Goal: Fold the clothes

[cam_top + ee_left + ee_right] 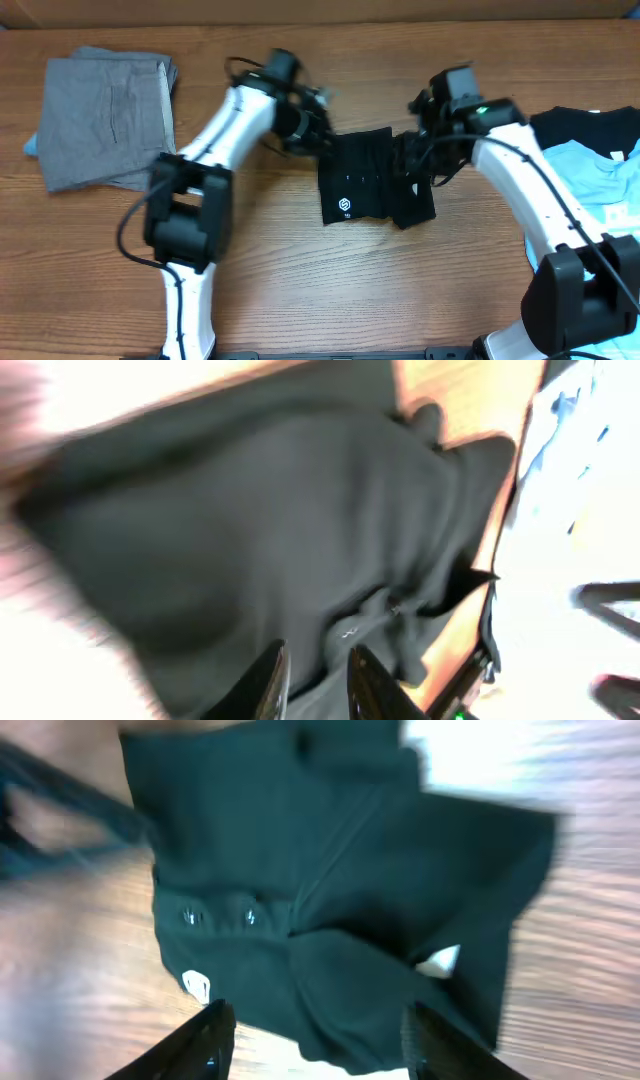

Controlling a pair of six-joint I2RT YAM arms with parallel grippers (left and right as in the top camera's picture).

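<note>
Showing logo [345, 206] on blk tee [365, 175] overhead; L-wrist cam just blur.

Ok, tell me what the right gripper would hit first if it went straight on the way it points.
The black T-shirt: the right gripper, jaws open, points down at its folded cloth, near a small white patch. How far above the cloth it hangs is unclear.

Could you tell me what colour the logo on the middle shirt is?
White logo on black shirt; clearest overhead.
</note>
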